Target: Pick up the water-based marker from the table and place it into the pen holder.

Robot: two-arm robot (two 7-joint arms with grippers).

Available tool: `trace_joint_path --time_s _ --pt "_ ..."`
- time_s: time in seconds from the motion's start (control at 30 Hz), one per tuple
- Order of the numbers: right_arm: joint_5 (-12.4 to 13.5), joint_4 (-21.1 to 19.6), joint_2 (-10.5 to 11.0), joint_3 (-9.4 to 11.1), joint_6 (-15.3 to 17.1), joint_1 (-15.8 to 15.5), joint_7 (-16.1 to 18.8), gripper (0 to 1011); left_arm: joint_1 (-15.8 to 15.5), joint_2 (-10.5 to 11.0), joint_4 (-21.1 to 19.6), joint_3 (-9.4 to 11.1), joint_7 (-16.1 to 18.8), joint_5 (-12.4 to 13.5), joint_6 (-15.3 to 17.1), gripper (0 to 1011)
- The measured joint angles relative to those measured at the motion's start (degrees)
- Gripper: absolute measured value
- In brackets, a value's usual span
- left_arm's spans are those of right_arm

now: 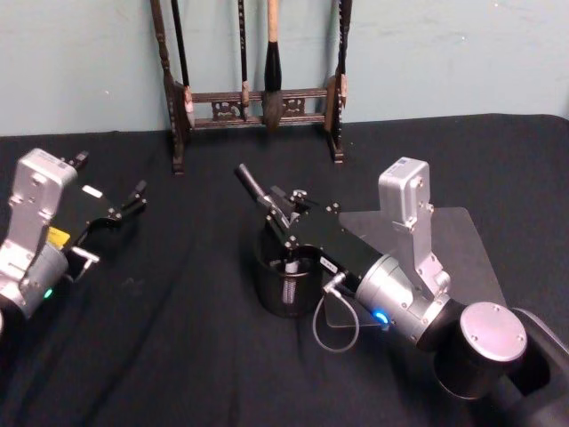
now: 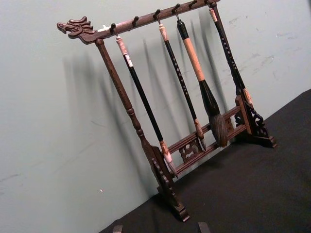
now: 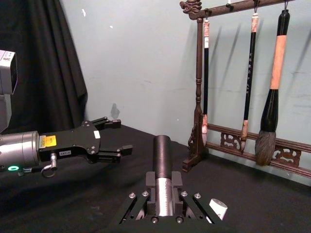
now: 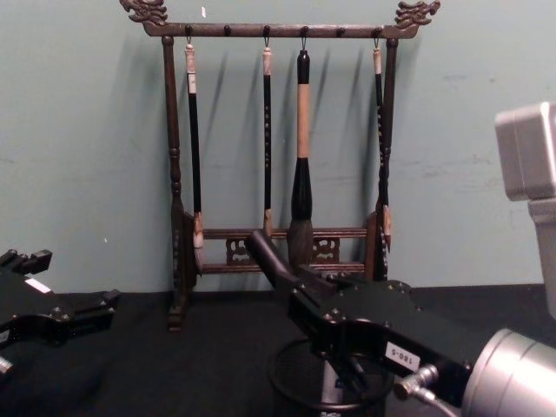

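The water-based marker (image 1: 252, 188) has a black cap and a silvery barrel (image 3: 163, 188). My right gripper (image 1: 286, 212) is shut on it and holds it tilted, cap pointing up toward the back wall. Its lower end dips inside the pen holder (image 1: 269, 294), a round black mesh cup directly under the gripper. From the chest, the marker (image 4: 268, 250) sticks out above the right gripper (image 4: 314, 300), over the pen holder's rim (image 4: 285, 393). My left gripper (image 1: 111, 227) hovers open and empty over the table's left side, well clear of the cup; the left gripper (image 3: 112, 138) also appears beyond the marker.
A tall dark wooden brush rack (image 1: 252, 100) with several hanging brushes stands at the back against the wall (image 2: 160, 160). A grey mat (image 1: 458, 242) lies on the black tablecloth under the right arm. A black curtain (image 3: 34, 73) hangs on the far left.
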Motion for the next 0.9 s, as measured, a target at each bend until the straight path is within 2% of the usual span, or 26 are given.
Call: trace_joint_path --time_s 0.17,0.3,0.33,0.43,0.67,0.9 --pt "0.01 0.00 -0.01 0.01 0.00 0.00 0.05 198 0.00 0.00 0.00 0.00 0.00 0.00 0.00 1001" --pt "0.02 0.00 -0.01 0.03 0.00 -0.02 0.07 255 0.00 0.00 0.00 0.00 0.00 0.00 0.00 1001" --pt "0.02 0.00 -0.02 0.03 0.00 -0.02 0.07 327 0.00 0.00 0.00 0.00 0.00 0.00 0.00 1001" --pt "0.03 -0.01 -0.01 0.05 -0.01 -0.02 0.09 394 0.00 0.00 0.00 0.00 0.00 0.00 0.00 1001" --pt "0.06 -0.02 -0.01 0.06 0.00 -0.02 0.13 647 0.00 0.00 0.00 0.00 0.00 0.00 0.00 1001" --pt "0.09 -0.03 -0.01 0.06 0.00 -0.02 0.16 838 0.00 0.00 0.00 0.00 0.00 0.00 0.00 1001"
